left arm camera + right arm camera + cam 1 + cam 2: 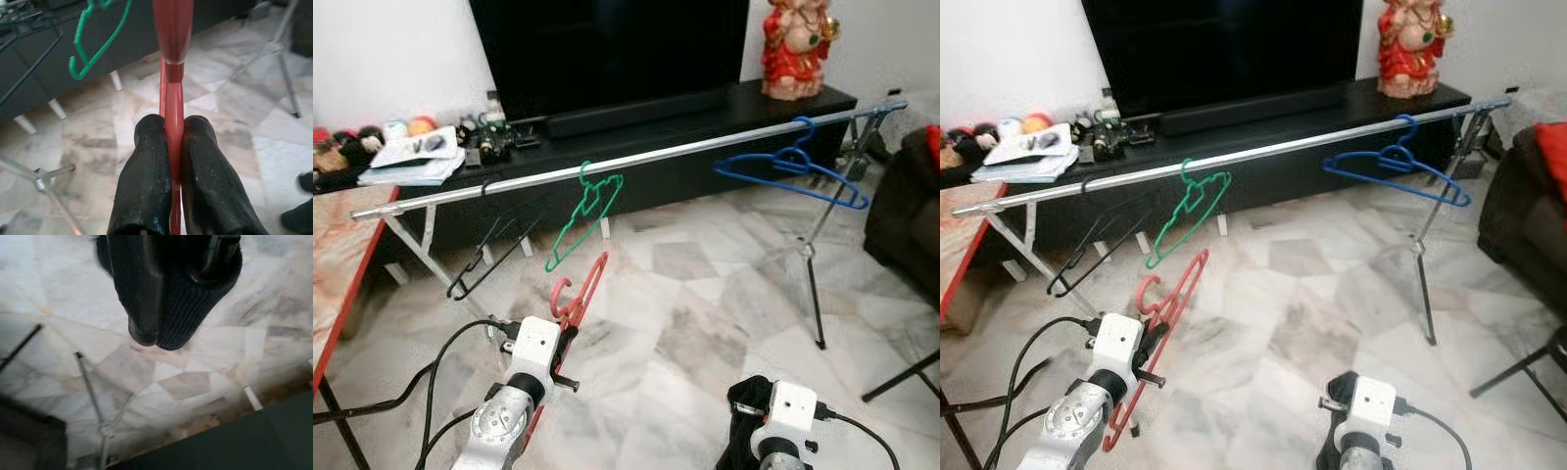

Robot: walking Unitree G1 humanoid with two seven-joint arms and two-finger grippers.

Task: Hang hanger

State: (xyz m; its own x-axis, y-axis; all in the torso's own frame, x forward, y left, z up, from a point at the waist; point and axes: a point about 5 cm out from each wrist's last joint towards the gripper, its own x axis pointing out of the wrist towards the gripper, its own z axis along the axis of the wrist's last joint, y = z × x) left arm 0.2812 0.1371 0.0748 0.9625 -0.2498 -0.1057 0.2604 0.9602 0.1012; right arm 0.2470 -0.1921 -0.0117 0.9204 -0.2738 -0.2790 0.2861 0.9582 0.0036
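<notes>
A red hanger [584, 286] stands upright with its hook uppermost, and my left gripper [570, 333] is shut on its lower part. The left wrist view shows both black fingers [149, 176] pressed against the red hanger [174, 112]. It is held low, in front of and below a silver rail [705, 148]. On the rail hang a black hanger [494, 247], a green hanger [583, 213] and a blue hanger [795, 166]. My right gripper [742, 416] hangs low at the lower right, its fingers [142, 298] together on a black cloth.
Behind the rail stands a black TV unit [705, 108] with a TV, a red figure [795, 44] and clutter. The rail's tripod leg [813, 294] stands at the right, near a dark sofa [906, 215]. A red-edged table [337, 274] is at the left. Cables trail from my left arm.
</notes>
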